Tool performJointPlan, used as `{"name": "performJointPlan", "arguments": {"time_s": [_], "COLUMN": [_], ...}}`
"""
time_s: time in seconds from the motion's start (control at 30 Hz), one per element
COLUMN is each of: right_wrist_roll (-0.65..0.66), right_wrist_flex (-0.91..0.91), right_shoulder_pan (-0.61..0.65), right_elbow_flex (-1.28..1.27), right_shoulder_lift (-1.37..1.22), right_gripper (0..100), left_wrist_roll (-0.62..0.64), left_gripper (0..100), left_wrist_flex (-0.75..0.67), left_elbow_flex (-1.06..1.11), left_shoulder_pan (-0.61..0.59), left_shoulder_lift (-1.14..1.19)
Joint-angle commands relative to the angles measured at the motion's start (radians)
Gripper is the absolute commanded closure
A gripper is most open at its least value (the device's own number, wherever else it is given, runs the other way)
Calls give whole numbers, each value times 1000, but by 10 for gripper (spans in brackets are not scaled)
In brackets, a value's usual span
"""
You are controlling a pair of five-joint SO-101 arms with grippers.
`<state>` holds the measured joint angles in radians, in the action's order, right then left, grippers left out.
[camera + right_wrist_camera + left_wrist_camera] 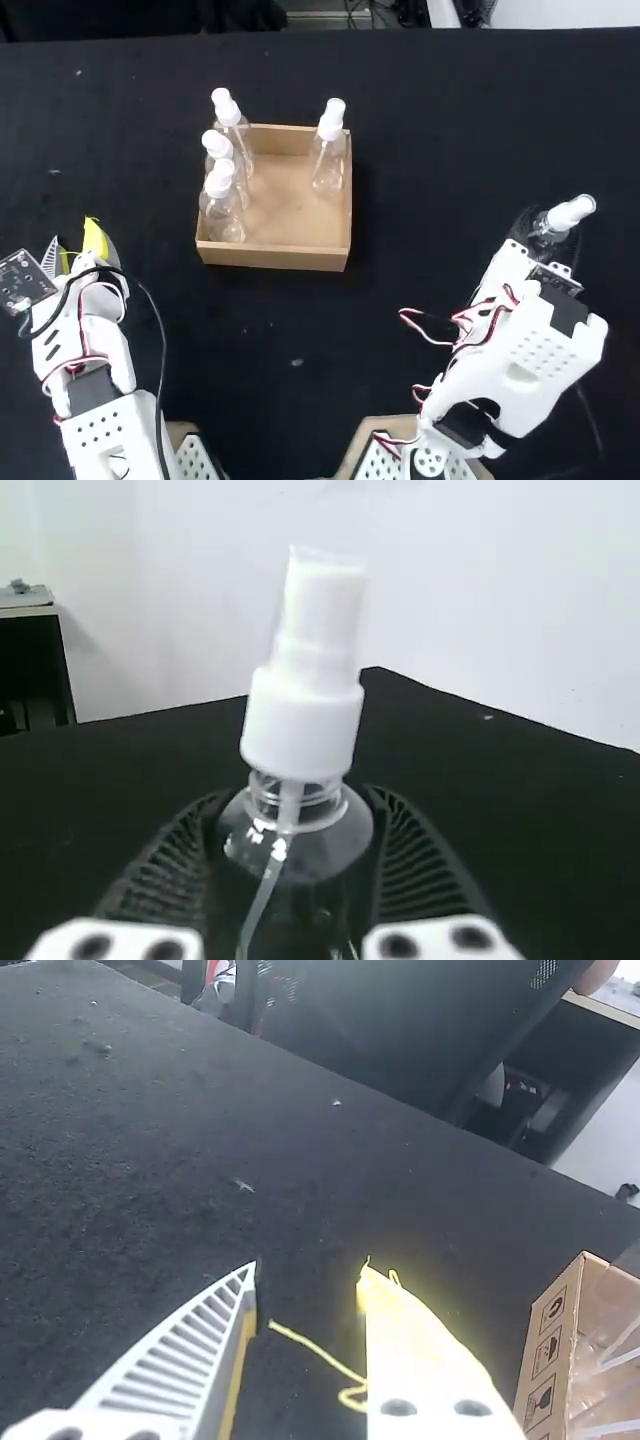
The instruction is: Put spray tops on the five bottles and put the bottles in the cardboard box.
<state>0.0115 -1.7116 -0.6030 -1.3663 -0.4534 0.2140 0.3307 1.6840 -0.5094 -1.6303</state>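
The cardboard box (pixel 300 255) sits mid-table. Three clear bottles with white spray tops (pixel 222 190) stand along its left wall, and one more (pixel 329 148) stands in its far right corner. My right gripper (pixel 545 238) is at the right of the table, shut on another clear bottle (pixel 298 832) around its shoulder. That bottle's white spray top (pixel 305 695) sits on the neck, slightly tilted. My left gripper (pixel 305 1295) is open over bare table to the left of the box, nothing between its white and yellow fingers (pixel 405 1345).
Black cloth covers the table (pixel 450 120). A corner of the box (pixel 560 1350) lies close beside the left gripper (pixel 75 245). A loose yellow thread (pixel 310 1355) hangs from the yellow finger. Cables run along the right arm (pixel 450 325).
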Motion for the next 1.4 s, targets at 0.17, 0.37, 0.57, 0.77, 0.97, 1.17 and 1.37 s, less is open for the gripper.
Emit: {"name": "performJointPlan", "arguments": {"time_s": [0.17, 0.37, 0.57, 0.77, 0.97, 1.17, 1.37], "right_wrist_roll": [8, 95, 98, 98, 100, 95, 91], "right_wrist_flex": [-37, -35, 58, 161, 394, 721, 1022], "right_shoulder_pan": [91, 236, 361, 433, 509, 632, 758], "right_elbow_flex": [-159, -302, -308, -306, -303, -302, -289], "right_shoulder_lift": [297, 538, 664, 776, 943, 1201, 1455], "right_gripper": [988, 988, 988, 988, 988, 988, 988], "left_wrist_roll": [-9, -9, -9, -9, -9, -9, -9], "left_gripper": [942, 942, 942, 942, 942, 942, 942], "left_wrist_flex": [2, 2, 2, 2, -2, -6, -5], "left_elbow_flex": [24, 24, 24, 24, 24, 24, 24], "left_shoulder_pan": [-8, -8, -8, -8, -8, -8, -8], "left_shoulder_lift": [-11, -12, -12, -12, -14, -14, -15]}}
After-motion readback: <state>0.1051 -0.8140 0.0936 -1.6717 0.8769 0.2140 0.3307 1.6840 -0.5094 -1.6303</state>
